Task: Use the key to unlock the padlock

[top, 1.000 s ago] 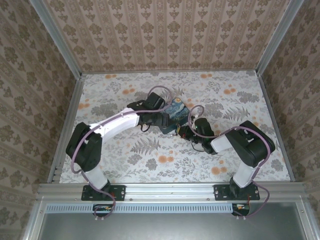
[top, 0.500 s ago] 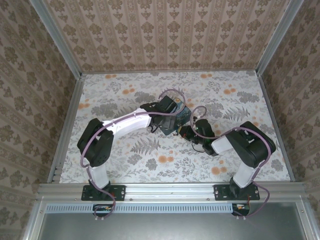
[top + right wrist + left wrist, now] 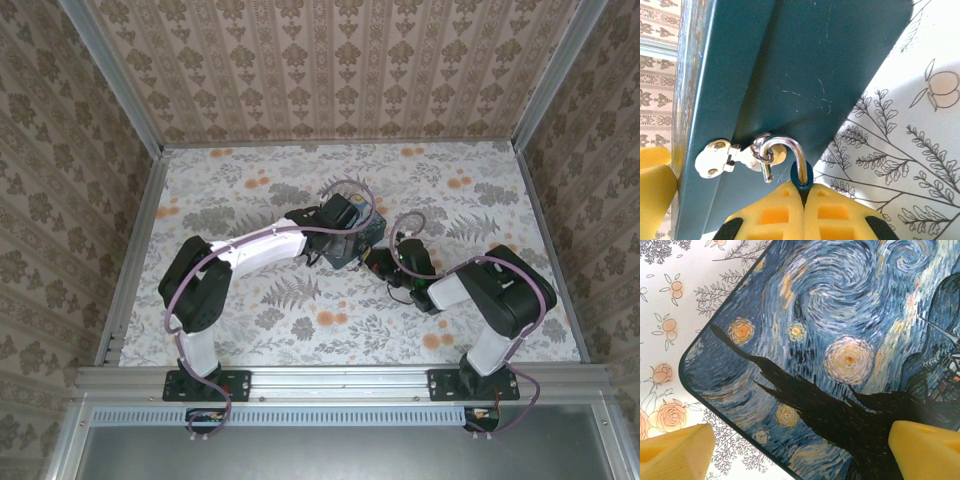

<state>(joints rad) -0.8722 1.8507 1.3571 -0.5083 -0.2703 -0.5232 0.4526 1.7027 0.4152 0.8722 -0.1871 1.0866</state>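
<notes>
Left gripper (image 3: 800, 455) spread wide over box (image 3: 840, 340), right gripper (image 3: 802, 200) clamped on padlock (image 3: 802, 178).
Top: my left arm (image 3: 270, 243) has edged slightly right, over the box; right gripper barely shifted, at the box's near right side. Left wrist: yellow fingertips (image 3: 675, 455) far apart above the swirly lid. Right wrist: pads (image 3: 840, 215) pressed together, pinching the padlock's teal body; shackle (image 3: 785, 147) hooked through the hasp (image 3: 720, 157).

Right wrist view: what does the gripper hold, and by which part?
The padlock, pinched by its blue body in the shut right gripper; the shackle is untouched.
</notes>
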